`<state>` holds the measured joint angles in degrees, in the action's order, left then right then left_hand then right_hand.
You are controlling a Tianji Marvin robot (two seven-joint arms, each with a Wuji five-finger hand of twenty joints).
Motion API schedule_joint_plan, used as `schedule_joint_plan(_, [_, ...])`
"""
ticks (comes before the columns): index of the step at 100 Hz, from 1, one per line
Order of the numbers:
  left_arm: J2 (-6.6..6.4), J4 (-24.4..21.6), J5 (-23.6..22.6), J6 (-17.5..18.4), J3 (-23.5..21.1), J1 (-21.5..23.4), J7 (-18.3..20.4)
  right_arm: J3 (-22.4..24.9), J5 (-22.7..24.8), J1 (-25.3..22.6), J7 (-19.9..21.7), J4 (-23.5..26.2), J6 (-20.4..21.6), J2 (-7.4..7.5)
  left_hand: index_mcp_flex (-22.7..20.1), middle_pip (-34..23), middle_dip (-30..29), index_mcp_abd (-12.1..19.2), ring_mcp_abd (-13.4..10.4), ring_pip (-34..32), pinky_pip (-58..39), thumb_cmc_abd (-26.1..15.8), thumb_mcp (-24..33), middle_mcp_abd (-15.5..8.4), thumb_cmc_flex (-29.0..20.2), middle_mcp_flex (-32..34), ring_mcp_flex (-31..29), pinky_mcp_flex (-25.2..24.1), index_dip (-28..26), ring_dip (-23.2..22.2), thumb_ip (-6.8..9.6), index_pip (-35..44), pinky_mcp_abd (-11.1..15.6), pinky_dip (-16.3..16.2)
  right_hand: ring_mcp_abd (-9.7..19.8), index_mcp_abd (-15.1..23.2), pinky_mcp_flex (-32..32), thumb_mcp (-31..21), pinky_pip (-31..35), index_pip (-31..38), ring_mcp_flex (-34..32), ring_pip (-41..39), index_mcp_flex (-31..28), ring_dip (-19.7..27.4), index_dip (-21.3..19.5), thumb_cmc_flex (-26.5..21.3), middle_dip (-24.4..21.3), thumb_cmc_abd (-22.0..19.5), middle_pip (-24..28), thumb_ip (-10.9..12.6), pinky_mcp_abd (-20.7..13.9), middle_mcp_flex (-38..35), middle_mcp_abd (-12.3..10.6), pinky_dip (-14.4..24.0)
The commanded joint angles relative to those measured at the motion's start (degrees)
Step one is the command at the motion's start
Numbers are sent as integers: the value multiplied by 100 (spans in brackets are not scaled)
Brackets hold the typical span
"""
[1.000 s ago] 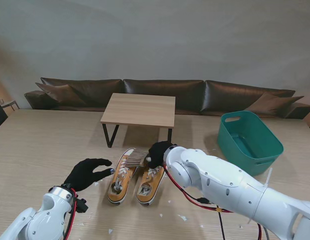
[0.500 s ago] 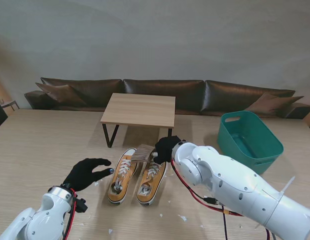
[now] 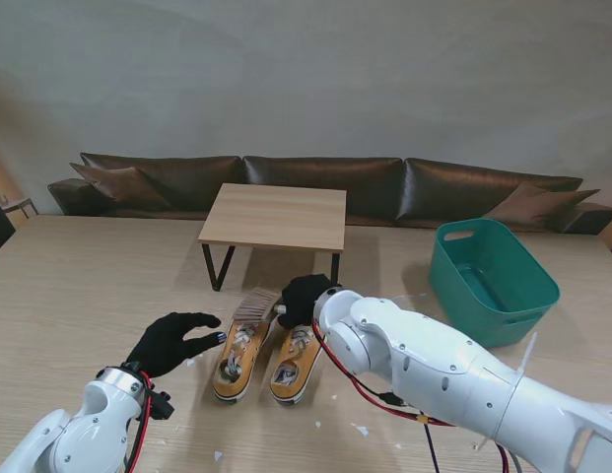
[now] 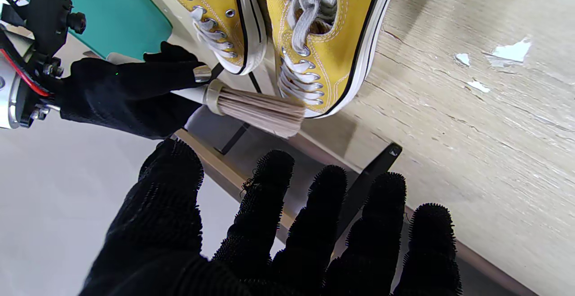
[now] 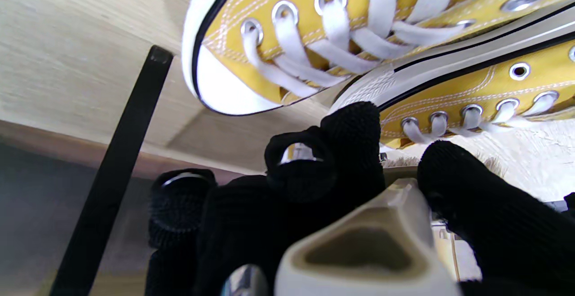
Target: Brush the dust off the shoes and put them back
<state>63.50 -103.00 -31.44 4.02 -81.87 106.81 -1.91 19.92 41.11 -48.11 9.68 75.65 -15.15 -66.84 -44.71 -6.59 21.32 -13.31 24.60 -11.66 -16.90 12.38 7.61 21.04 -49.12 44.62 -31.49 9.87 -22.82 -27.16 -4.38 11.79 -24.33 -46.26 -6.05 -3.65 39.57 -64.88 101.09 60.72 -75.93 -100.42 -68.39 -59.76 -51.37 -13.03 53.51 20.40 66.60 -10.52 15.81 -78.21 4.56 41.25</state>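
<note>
Right hand point(image 3: 304, 299), black-gloved, grips your pale-handled soft-bristle brush point(image 3: 254, 305) at frame centre, bristles seemingly touching the left yellow canvas sneaker's point(image 3: 238, 357) toe. Right sneaker point(image 3: 297, 357) lies alongside. Left hand point(image 3: 173, 341) hovers spread, lower left, holding nothing.

From where I stand, no writing, brand mark, label or number can be read anywhere: nothing legible on the yellow shoes point(image 3: 256, 352), the brush point(image 4: 251, 109), the green basket point(image 3: 495, 279) or the table point(image 3: 79, 286).
</note>
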Motion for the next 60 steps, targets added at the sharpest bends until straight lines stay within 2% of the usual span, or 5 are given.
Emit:
schedule_joint_plan(1, [12, -34, 20, -26, 12, 8, 129, -55, -34, -28, 88, -44, -10, -62, -133, -24, -36, -79, 82, 3, 141, -268, -77, 60, -154, 52, 41, -59, -1, -9, 266, 14, -49, 8, 979, -360, 2676, -427, 374, 74, 63, -336, -545, 45, 48, -9, 96, -453, 445, 180, -64, -470, -269, -51])
schedule_joint_plan(13, [10, -31, 20, -38, 22, -1, 136, -112, -34, -6, 174, -108, 31, -22, -134, -25, -34, -83, 90, 2, 140, -267, -75, 63, -156, 59, 40, -57, -2, -9, 265, 15, -47, 8, 1012, -343, 2679, -419, 366, 77, 61, -332, -544, 45, 48, -2, 95, -464, 442, 182, -92, -469, -284, -56])
schedule_joint_plan(27, [5, -23, 23, -59, 39, -20, 163, 2, 34, -68, 340, -67, 117, 117, -143, -26, -33, -75, 78, -1, 141, -274, -74, 53, -156, 64, 38, -59, -2, -10, 265, 18, -45, 7, 999, -345, 2677, -411, 369, 80, 61, -330, -543, 46, 49, -4, 95, -464, 439, 183, -88, -469, -287, -56])
schedule_joint_plan(60, [-2, -9, -14, -69, 53, -47, 185, 621, 537, -413, 727, 262, 393, 474, -149, -29, -31, -88, 87, -8, 141, -279, -71, 61, -156, 81, 27, -56, -4, -12, 266, 21, -49, 6, 1012, -336, 2677, -388, 369, 77, 60, -323, -534, 57, 51, -9, 97, -477, 438, 187, -86, -470, -288, -59])
